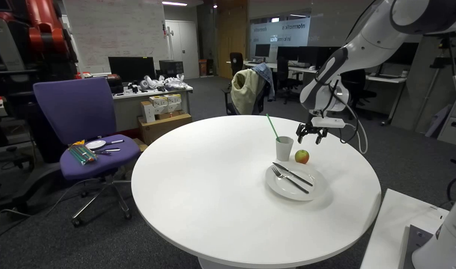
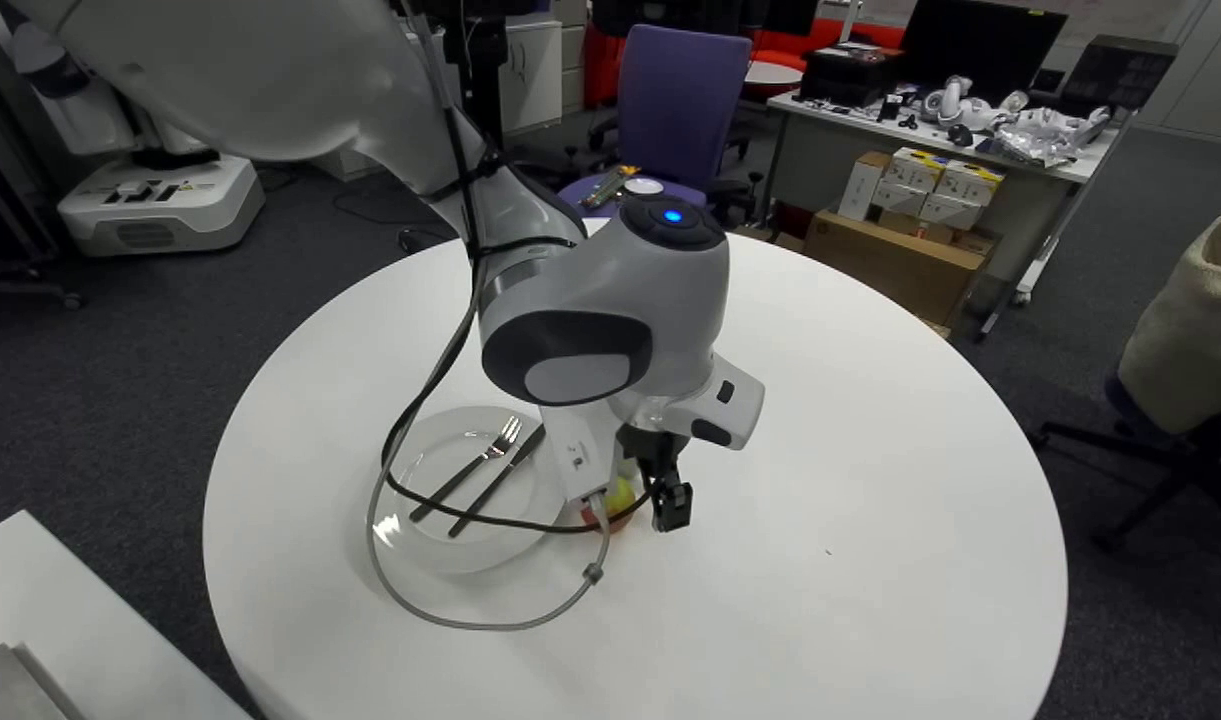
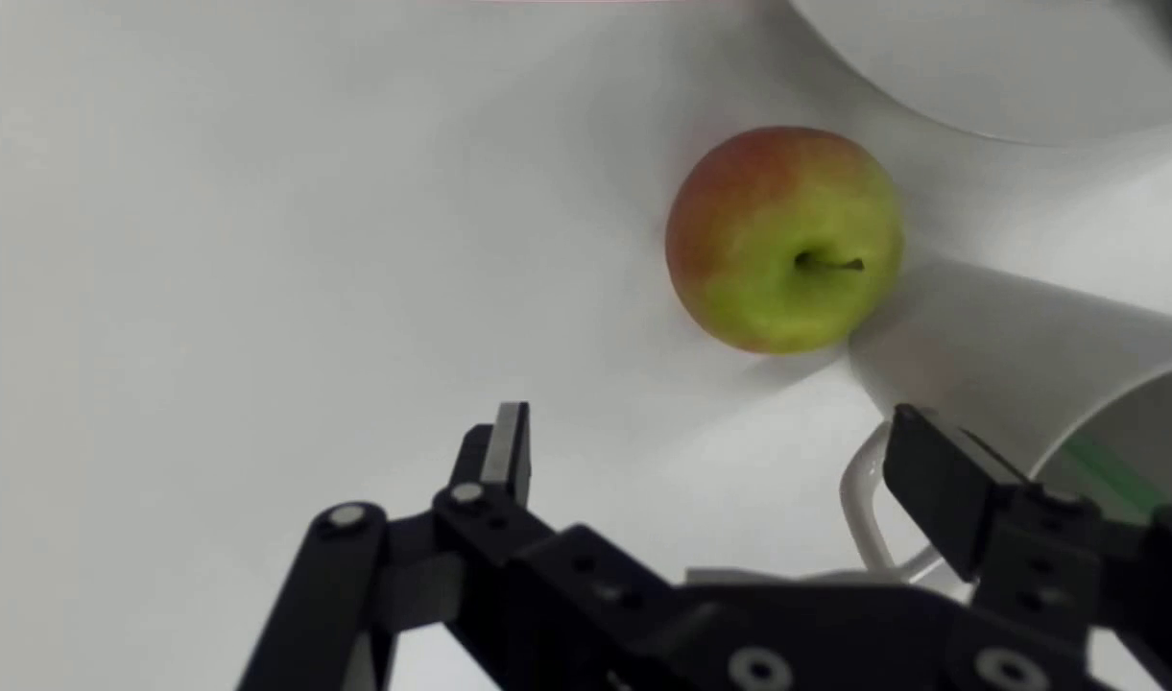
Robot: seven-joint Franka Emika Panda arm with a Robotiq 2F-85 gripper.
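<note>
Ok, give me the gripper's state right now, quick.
Gripper: open, holding nothing, jaws spread apart near the white mug and the apple.

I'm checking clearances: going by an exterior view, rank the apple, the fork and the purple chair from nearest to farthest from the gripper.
1. Apple: on the table, below the open gripper in an exterior view.
2. Fork: lying on the plate, lower in that view.
3. Purple chair: beyond the table, at the picture's left.
</note>
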